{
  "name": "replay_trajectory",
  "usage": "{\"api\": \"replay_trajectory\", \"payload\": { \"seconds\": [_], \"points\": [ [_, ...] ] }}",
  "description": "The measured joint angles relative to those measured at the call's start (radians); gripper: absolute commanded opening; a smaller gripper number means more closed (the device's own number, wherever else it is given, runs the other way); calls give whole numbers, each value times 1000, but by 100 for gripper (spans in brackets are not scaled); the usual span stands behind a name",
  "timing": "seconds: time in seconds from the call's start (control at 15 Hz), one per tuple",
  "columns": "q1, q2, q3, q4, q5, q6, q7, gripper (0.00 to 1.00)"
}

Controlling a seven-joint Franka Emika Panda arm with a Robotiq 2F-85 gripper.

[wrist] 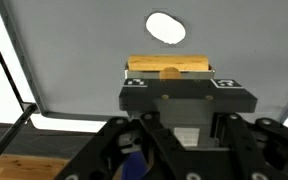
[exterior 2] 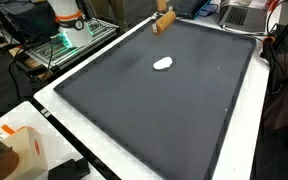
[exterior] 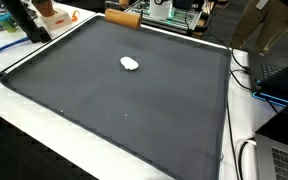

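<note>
A light wooden roller [wrist: 149,66] lies across the tips of my gripper [wrist: 170,77], whose black body with two marker tags hides the fingers. In both exterior views the roller [exterior: 124,17] [exterior 2: 164,25] is at the far edge of the dark mat [exterior: 114,110] [exterior 2: 154,110], and little of the gripper shows above it. The jaws appear shut on the roller. A small white oval object [exterior: 130,64] [exterior 2: 164,64] [wrist: 165,27] rests on the mat a short way beyond the roller, untouched.
The mat covers a white table [exterior: 24,135] [exterior 2: 59,115]. Cables [exterior: 246,75] and a laptop [exterior: 284,160] lie along one side. An orange-and-white box [exterior 2: 24,150] stands at a table corner. A rack with equipment [exterior 2: 54,45] stands behind the table.
</note>
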Motion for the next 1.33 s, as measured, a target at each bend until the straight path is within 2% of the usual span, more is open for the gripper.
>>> {"api": "replay_trajectory", "payload": {
  "seconds": [0.07,0.2,0.4,0.47,0.8,1.2,1.33],
  "points": [
    [0,32,13,38,-13,-9,30,48],
    [-2,91,31,104,-37,-25,83,48],
    [-5,137,34,145,-42,-30,96,48],
    [-6,141,34,147,-42,-31,96,23],
    [-1,165,37,157,-42,-32,142,23],
    [11,234,51,227,-46,-55,232,23],
    [13,263,57,265,-79,-87,259,23]
  ]
}}
